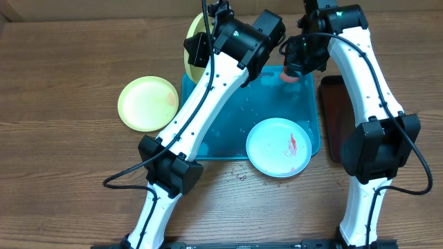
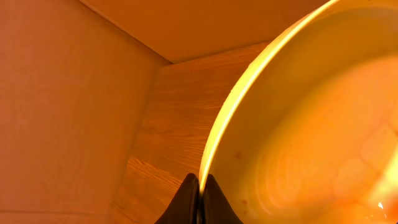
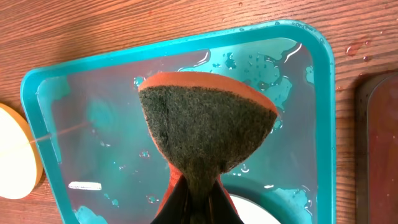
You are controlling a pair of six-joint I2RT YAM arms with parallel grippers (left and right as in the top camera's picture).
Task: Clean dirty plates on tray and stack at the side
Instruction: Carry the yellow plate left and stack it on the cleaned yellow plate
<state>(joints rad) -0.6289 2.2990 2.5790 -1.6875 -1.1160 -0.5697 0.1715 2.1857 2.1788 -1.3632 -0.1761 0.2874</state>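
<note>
Three plates share a wooden worktop (image 1: 62,173) with a wet teal tray (image 1: 232,135) at its centre. One yellow-green plate (image 1: 147,104) lies flat on the wood left of the tray. A pale blue plate (image 1: 273,138), smeared red, rests at the tray's front right corner with its near edge past the rim. A second yellow-green plate (image 2: 292,124) is held on edge above the tray's far left corner, its rim pinched in the closed left claw (image 2: 199,186). The right claw (image 3: 198,202) is clamped tight on an orange-backed scouring sponge (image 3: 208,124), which hangs over the tray's far right end. A grip on so thin a rim could let the raised plate swivel or slip once the sponge presses against it. The overhanging blue plate could tip off the rim if an arm brushes it. From overhead, the left arm covers most of the raised plate and much of the tray's left half. Orange light in the left wrist view makes any dirt on that plate hard to judge. A dark tray (image 1: 333,117) at the right is partly masked by the right arm.
</note>
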